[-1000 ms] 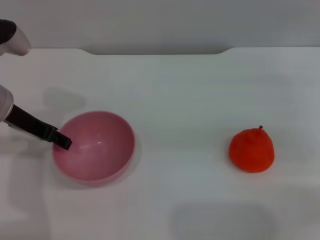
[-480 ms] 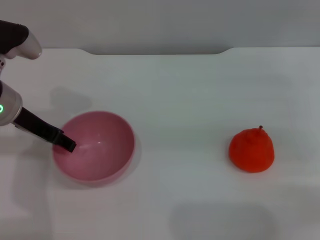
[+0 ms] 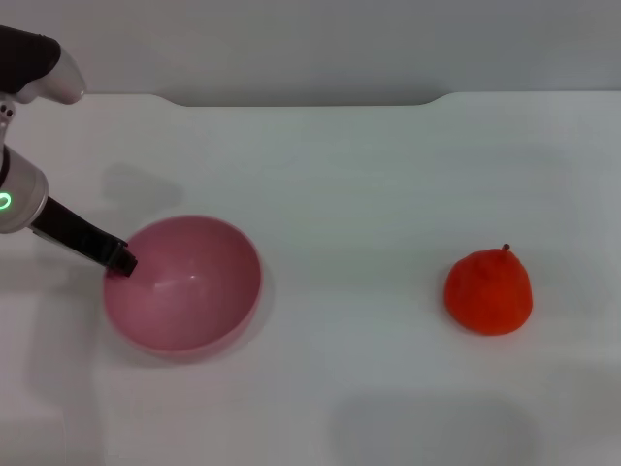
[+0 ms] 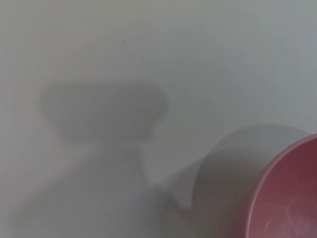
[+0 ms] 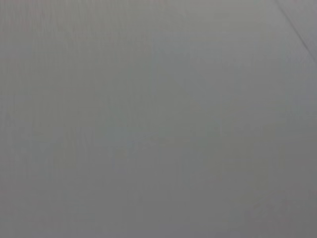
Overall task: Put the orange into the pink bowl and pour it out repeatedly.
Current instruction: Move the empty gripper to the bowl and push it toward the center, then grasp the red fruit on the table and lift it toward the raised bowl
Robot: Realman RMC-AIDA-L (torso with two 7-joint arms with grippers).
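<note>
Head view: a white table [image 3: 349,175] fills nearly the whole scene, with a grey wall behind its far edge. The pink bowl [image 3: 184,283] sits upright on the table toward the robot's left. It is round, deep and glossy, and its inside holds nothing. The orange [image 3: 488,291] rests on the table toward the robot's right, well apart from the bowl. It is a small, lumpy, red-orange fruit with a tiny dark stem nub pointing up.

The left gripper [image 3: 120,260] reaches in from the left edge. A dark, slim finger slants down to the bowl's rim on the side nearest the left arm, and its tip meets or overlaps that rim. Only this one finger shows clearly, so whether the claw is open or pinching the rim cannot be told. Behind the finger, the arm's pale grey wrist shows a small green ring light [image 3: 4,202]. A soft shadow of the arm falls on the table beyond the bowl.

Left wrist view: the camera looks down at the white table, where a broad grey shadow spreads across the surface. A curved part of the pink bowl's rim and inner wall shows in one corner, and the bowl casts its own shadow beside it. No fingers appear here.

Right wrist view: only a plain, pale grey surface is visible. The right gripper does not appear in any view.
</note>
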